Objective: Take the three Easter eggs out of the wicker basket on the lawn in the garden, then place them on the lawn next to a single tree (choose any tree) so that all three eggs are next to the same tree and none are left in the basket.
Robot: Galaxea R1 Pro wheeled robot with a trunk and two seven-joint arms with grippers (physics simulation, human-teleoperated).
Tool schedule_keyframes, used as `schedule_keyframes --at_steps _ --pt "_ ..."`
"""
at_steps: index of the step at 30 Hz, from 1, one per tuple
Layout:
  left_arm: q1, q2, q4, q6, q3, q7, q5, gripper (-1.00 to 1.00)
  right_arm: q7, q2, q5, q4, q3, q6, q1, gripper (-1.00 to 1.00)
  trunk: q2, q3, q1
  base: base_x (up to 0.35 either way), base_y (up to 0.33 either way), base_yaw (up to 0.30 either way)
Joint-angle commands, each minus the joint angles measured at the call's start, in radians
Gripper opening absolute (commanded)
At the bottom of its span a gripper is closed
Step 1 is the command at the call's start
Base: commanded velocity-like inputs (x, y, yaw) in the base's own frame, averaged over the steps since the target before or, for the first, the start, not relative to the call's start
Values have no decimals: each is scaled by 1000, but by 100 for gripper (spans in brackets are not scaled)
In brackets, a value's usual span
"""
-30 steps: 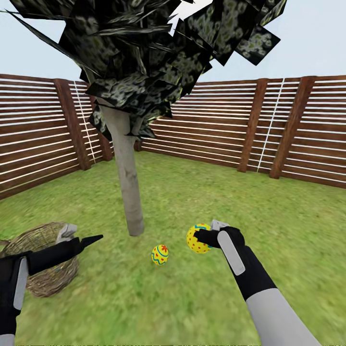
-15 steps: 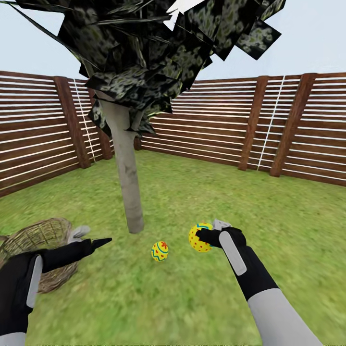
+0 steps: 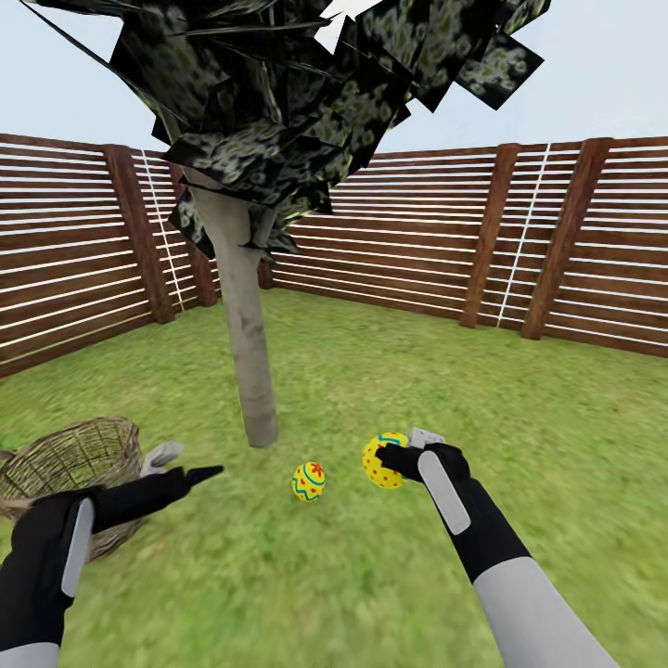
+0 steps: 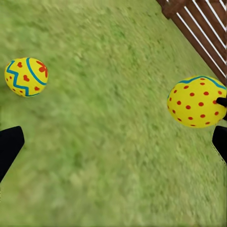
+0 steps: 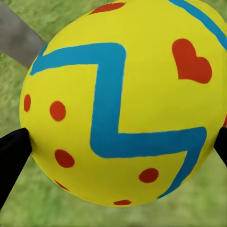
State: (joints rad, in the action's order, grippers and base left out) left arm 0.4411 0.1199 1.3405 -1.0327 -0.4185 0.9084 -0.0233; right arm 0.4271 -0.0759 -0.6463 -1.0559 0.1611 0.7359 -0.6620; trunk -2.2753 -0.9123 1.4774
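My right gripper [image 3: 401, 456] is shut on a yellow egg [image 3: 382, 460] with red dots, held just above the lawn [image 3: 371, 575] to the right of the tree trunk [image 3: 249, 353]. The right wrist view shows this egg [image 5: 123, 104] close up, blue zigzag and red heart, pinched between two black fingertips [image 5: 12, 151]. A second egg [image 3: 309, 481] lies on the grass near the trunk's foot. My left gripper [image 3: 183, 464] is open and empty, between the wicker basket [image 3: 65, 455] and the lying egg [image 4: 26, 76]. The third egg is out of view.
A brown slatted fence [image 3: 417, 241] with thick posts closes the garden behind the tree. Dark jagged foliage [image 3: 278, 83] hangs overhead. Open grass stretches to the right of the held egg and in front of me.
My left arm has slid a little to the right and lower, away from the basket, whose rim now shows more. The right gripper holds the egg almost still.
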Motion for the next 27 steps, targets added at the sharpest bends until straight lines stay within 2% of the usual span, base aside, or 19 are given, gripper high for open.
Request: schedule_keyframes --at_steps 1,5,12,14,17,20,27 --pt "1 0 0 -9 -13 2 -3 100 10 -1 -13 -1 2 0 -1 -100 0 -1 0 0 0 0" --pt "1 1 2 -9 -30 3 -3 100 11 -3 -18 1 3 -16 -1 -100 -14 -7 7 0 0 0" --pt "2 0 1 -9 -31 6 -4 100 10 -5 -12 -1 5 -51 19 -100 -63 -29 34 0 0 0" --pt "3 0 0 -9 -31 14 -4 100 10 -13 -16 3 5 -56 19 -100 -77 -35 42 0 0 0" --pt "4 -1 1 -9 -29 22 -3 100 12 -66 -7 92 15 -149 19 -100 -98 -45 53 0 0 0" --pt "4 -1 0 -9 -30 23 -3 100 10 -66 -7 105 41 -159 19 -100 -119 -54 65 0 0 0" --pt "10 2 -6 -9 -28 23 -4 100 9 -72 -4 104 46 -164 19 -100 -168 -76 92 0 0 0"
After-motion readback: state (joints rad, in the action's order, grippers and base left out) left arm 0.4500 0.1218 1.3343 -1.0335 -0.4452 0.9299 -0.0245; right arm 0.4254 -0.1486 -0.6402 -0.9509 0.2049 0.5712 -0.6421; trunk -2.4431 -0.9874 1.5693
